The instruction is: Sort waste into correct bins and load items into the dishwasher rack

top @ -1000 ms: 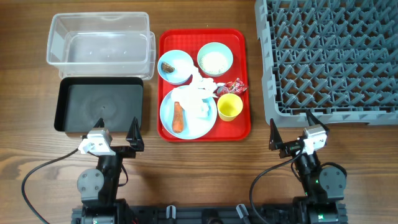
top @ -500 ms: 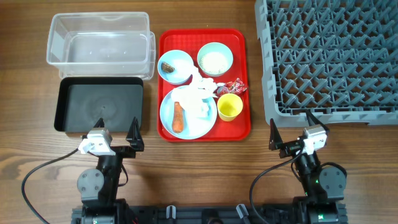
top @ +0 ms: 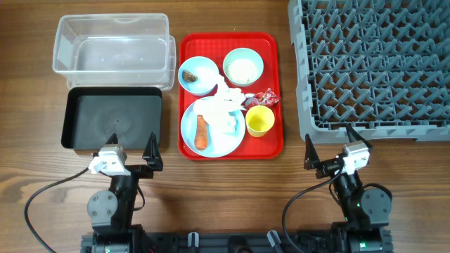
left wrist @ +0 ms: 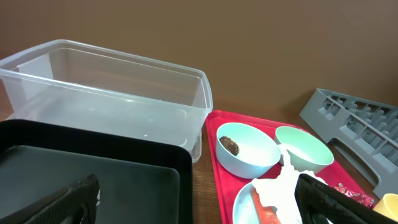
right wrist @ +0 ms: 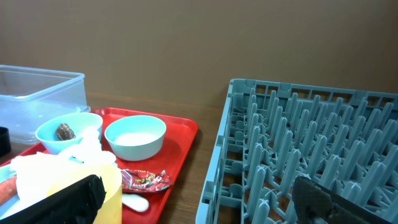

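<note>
On the red tray (top: 191, 43) sit a large light-blue plate (top: 190, 130) with an orange carrot piece (top: 202, 132) and crumpled white tissue (top: 226, 112), a light-blue bowl (top: 200, 74) with a brown food lump (top: 190, 74), a pale bowl (top: 243, 67) with white rice, a yellow cup (top: 259, 121) and a shiny red wrapper (top: 267, 98). A white spoon (right wrist: 134, 201) lies by the wrapper. The clear tub (top: 112, 53) and black tray (top: 112, 119) stand left, the grey rack (top: 373, 63) right. My left gripper (top: 132, 149) and right gripper (top: 328, 143) are open and empty near the front edge.
The red tray lies between the bins and the rack. Bare wood table (top: 225, 190) stretches along the front, around both arm bases. Cables trail from each arm base at the front.
</note>
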